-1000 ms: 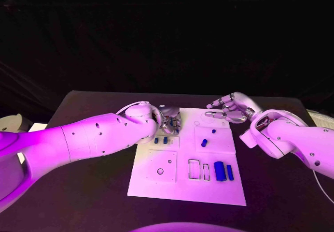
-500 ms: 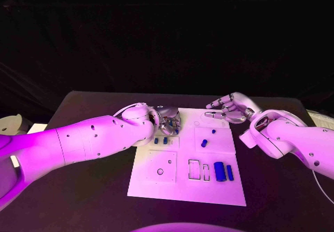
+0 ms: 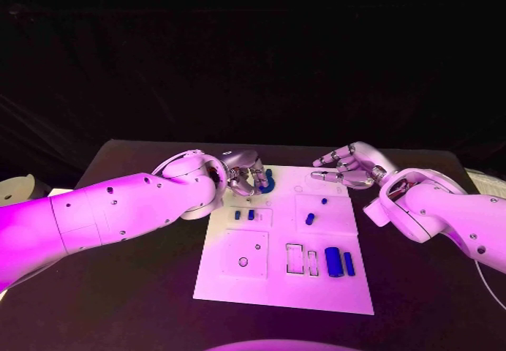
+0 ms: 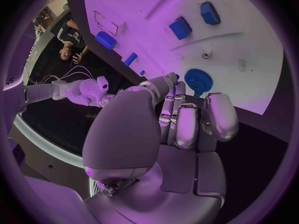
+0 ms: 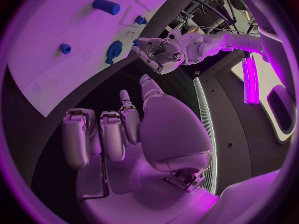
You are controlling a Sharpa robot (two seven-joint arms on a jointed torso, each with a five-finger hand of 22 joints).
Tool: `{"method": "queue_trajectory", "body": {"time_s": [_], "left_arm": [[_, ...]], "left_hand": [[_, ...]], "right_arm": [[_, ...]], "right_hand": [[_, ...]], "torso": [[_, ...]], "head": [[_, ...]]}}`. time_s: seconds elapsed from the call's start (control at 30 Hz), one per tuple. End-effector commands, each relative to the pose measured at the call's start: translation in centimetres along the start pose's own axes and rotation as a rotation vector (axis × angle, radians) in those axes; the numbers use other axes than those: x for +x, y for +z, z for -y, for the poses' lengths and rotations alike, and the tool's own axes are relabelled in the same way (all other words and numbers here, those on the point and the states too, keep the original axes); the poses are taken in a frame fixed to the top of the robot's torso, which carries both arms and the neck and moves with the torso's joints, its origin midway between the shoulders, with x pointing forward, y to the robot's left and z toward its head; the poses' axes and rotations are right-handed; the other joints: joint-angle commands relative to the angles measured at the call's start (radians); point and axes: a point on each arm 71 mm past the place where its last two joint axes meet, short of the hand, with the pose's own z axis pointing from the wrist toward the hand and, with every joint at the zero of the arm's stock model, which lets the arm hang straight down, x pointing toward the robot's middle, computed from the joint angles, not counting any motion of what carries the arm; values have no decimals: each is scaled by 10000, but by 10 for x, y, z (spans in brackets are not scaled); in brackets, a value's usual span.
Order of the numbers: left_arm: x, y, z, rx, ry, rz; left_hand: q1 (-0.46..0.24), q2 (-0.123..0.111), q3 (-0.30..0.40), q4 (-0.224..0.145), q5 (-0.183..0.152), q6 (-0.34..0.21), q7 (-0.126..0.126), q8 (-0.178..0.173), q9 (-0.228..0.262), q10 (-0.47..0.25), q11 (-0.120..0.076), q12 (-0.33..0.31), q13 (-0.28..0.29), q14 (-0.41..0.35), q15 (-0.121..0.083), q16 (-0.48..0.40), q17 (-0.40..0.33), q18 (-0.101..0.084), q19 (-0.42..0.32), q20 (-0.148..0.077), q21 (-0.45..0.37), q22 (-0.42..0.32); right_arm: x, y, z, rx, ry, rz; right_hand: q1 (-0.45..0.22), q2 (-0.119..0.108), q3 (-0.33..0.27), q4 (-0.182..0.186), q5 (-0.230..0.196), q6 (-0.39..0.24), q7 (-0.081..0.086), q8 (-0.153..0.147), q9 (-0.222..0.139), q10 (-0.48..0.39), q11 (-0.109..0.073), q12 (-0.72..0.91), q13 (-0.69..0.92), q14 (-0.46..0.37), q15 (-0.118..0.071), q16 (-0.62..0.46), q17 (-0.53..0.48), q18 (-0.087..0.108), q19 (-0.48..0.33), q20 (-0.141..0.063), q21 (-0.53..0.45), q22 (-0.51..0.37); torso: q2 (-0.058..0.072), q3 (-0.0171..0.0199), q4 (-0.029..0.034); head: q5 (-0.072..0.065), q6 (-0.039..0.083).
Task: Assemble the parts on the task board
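Two silver hands [image 3: 245,178] [image 3: 348,167] above flat white task board [image 3: 264,281], round toothed blue gear [image 3: 266,181].

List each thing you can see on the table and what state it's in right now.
Left hand: fingers closed, holding a small blue piece, over the board's far edge.
Right hand: open, empty, raised at the board's far right corner.
Gear: lying flat by the left hand.
Board: flat on the table.
Two long blue bars: lying side by side.

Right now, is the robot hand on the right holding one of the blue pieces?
No. The right robot hand hovers past the far edge of the task board with its fingers spread and nothing in them.
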Motion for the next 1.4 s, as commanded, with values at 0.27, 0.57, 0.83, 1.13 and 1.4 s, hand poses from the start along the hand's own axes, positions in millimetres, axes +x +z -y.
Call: {"method": "queue_trajectory", "body": {"time_s": [0.27, 0.57, 0.83, 1.13, 1.4], "left_arm": [[-8, -11, -17, -532, -398, -65], [-5, -10, -27, -891, -336, -345], [0, -8, -31, -1011, -313, -494], [4, -6, -31, -1003, -299, -632], [1, -7, -38, -1127, -332, -297]], "left_hand": [[-166, -22, 47, -9, 39, 88, -15, -16, -6, 119, 12, -58, 21, 230, 33, 57, -33, -136, 58, 70, 71, 25], [-363, -76, -13, 33, 17, 104, -27, -38, -16, 149, 5, -117, 22, 221, 30, 58, -66, -132, 49, 69, 52, 20], [-370, -73, -14, 32, 18, 112, -32, -37, -15, 160, 0, -118, 24, 219, 28, 56, -75, -130, 46, 68, 43, 13], [-383, -68, -18, 27, 18, 128, -44, -34, -14, 184, -10, -120, 29, 217, 22, 55, -85, -129, 44, 66, 40, 13], [-378, -64, -14, 10, 21, 136, -53, -36, -15, 196, -19, -129, 30, 217, 15, 60, -81, -124, 39, 63, 24, 2]], "right_arm": [[1, -1, -1, -101, -35, -88], [1, -1, -1, -120, -29, -98], [1, 0, -1, -130, -27, -104], [1, 0, -2, -137, -24, -113], [1, -1, -1, -133, -27, -105]], "right_hand": [[51, 61, -6, -30, 56, 87, 8, -11, 13, 17, -54, -32, 669, 872, -46, -26, 1907, 59, 152, -46, -54, 672], [51, 61, -6, -30, 56, 87, 8, -11, 13, 17, -54, -32, 669, 872, -46, -26, 1907, 59, 152, -46, -54, 672], [51, 61, -6, -30, 56, 87, 8, -11, 13, 17, -54, -32, 669, 872, -46, -26, 1907, 59, 152, -46, -54, 672], [51, 61, -6, -30, 56, 87, 8, -11, 13, 17, -54, -32, 669, 872, -46, -26, 1907, 59, 152, -46, -54, 672], [51, 61, -6, -30, 56, 87, 8, -11, 13, 17, -54, -32, 669, 872, -46, -26, 1907, 59, 152, -46, -54, 672]], "torso": [[14, -14, 10], [16, -15, -12], [17, -13, -14], [22, -11, -18], [14, -4, -39]], "head": [[18, 0], [62, -7], [81, -42], [87, -37], [68, -29]]}}
